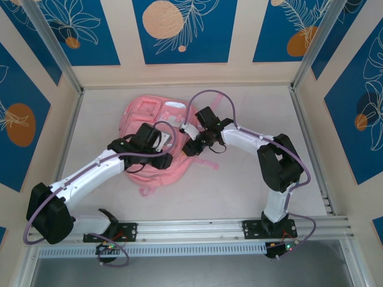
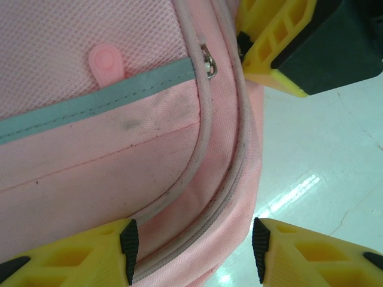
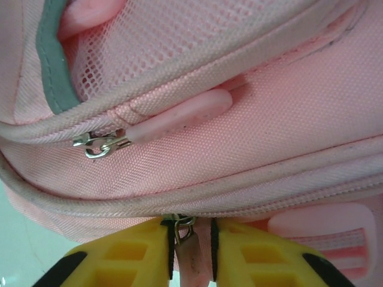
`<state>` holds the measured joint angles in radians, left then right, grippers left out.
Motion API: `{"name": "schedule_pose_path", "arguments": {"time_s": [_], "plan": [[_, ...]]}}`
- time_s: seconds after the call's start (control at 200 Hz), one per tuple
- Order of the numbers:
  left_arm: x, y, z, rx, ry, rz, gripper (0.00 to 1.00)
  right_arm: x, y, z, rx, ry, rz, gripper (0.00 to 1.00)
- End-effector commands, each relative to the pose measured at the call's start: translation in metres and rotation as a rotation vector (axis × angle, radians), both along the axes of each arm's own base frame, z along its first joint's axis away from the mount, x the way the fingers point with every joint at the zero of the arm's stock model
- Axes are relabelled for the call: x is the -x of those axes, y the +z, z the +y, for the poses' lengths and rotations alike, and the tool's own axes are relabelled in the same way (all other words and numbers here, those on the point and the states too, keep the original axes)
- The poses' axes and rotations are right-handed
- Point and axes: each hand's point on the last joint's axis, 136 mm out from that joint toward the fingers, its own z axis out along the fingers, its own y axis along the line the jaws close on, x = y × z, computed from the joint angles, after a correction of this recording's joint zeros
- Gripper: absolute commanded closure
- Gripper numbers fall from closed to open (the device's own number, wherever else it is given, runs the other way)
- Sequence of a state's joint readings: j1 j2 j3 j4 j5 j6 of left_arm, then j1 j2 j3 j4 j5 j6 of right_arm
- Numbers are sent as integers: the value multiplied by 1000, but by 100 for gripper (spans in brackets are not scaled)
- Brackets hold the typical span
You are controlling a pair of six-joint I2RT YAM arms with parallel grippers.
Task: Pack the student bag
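The pink student bag (image 1: 149, 113) lies flat in the middle of the white table. My left gripper (image 2: 193, 251) stands open astride the bag's rounded corner (image 2: 233, 179), where the main zip runs; the right pad is off the fabric. My right gripper (image 3: 191, 251) is closing on the pink zipper pull (image 3: 192, 257) of that main zip, whose metal ring sits between the pads. Above it a second pink pull (image 3: 179, 119) hangs from the front pocket's slider (image 3: 96, 143). In the top view both grippers, left (image 1: 164, 159) and right (image 1: 190, 146), meet at the bag's right edge.
A loose pink strap (image 1: 146, 190) trails off the bag's near end. Metal frame posts and patterned walls enclose the table; a rail (image 1: 209, 227) runs along the front edge. Bare table (image 1: 251, 191) lies right of the bag.
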<state>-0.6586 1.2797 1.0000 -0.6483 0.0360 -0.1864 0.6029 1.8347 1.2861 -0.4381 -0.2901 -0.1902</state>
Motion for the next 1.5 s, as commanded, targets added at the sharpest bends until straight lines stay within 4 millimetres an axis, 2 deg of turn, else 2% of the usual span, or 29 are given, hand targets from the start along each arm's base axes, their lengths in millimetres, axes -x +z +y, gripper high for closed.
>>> {"name": "schedule_pose_path", "arguments": {"time_s": [0.0, 0.135, 0.225, 0.35, 0.555, 0.725, 0.835, 1.075, 1.225, 1.305, 1.42, 1.495], "plan": [[4, -4, -4, -11, -43, -5, 46, 5, -12, -4, 41, 8, 5, 79], [4, -9, -6, -34, -56, -8, 46, 5, -8, -2, 38, 4, -2, 92], [2, -12, -6, -64, -63, -25, 46, 6, 3, 1, 12, 0, -12, 100], [0, -19, -8, -103, -81, -38, 45, 12, 23, 3, -50, 7, -11, 100], [-4, -25, -9, -162, -85, -57, 45, 20, 44, 6, -119, 25, 9, 100], [-2, -24, -14, -171, -106, -81, 47, 23, 62, 8, -184, 32, 18, 100], [-1, -18, -20, -154, -125, -99, 55, 22, 72, 9, -214, 34, 14, 100], [-7, 9, -37, -37, -127, -163, 68, 23, 77, 7, -246, 31, 38, 100], [-9, 16, -48, 22, -120, -137, 70, 22, 79, 6, -253, 27, 37, 100], [-12, 15, -48, 10, -94, -121, 70, 21, 78, 5, -249, 22, 38, 100], [-22, 2, -36, -87, -39, -120, 67, 20, 77, 5, -247, 18, 40, 100], [-24, -3, -36, -104, -40, -115, 67, 21, 78, 5, -250, 20, 40, 100]]}}
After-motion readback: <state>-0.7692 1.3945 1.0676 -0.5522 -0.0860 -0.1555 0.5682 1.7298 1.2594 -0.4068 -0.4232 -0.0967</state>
